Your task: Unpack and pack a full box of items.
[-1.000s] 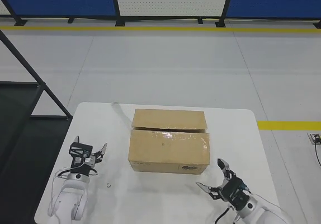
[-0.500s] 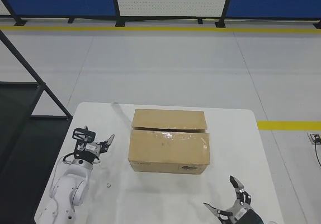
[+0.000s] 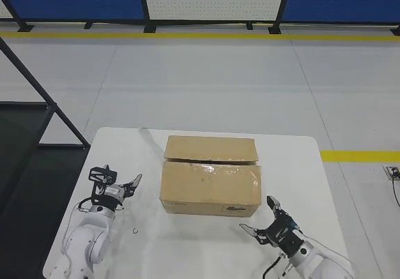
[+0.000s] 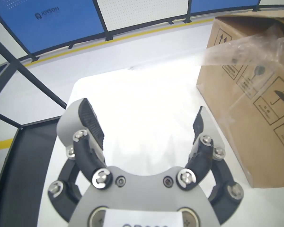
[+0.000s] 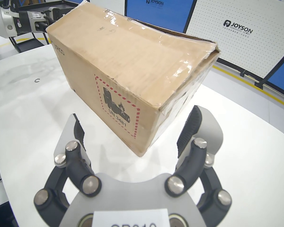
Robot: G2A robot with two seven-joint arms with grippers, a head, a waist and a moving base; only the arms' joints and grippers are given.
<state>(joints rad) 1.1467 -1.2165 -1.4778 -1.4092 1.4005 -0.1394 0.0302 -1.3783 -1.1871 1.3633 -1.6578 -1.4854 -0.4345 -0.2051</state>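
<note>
Since half a second ago the right gripper (image 3: 256, 214) has come up from the bottom edge of the top view toward the near right corner of the box (image 3: 210, 174). Its fingers are spread wide and hold nothing. The left gripper (image 3: 121, 176), at lower left, is also wide open and empty, near the box's left end. The taped cardboard box sits mid-frame on the white table (image 3: 297, 160).

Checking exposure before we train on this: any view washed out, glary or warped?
Left wrist view: the white table is washed out to near-blank white, loose clear tape on the cardboard box catches glare, and the yellow floor line bows, so wide-lens warp. Right wrist view: tape on the box top glints. Top view: evenly lit, that line straight.
</note>
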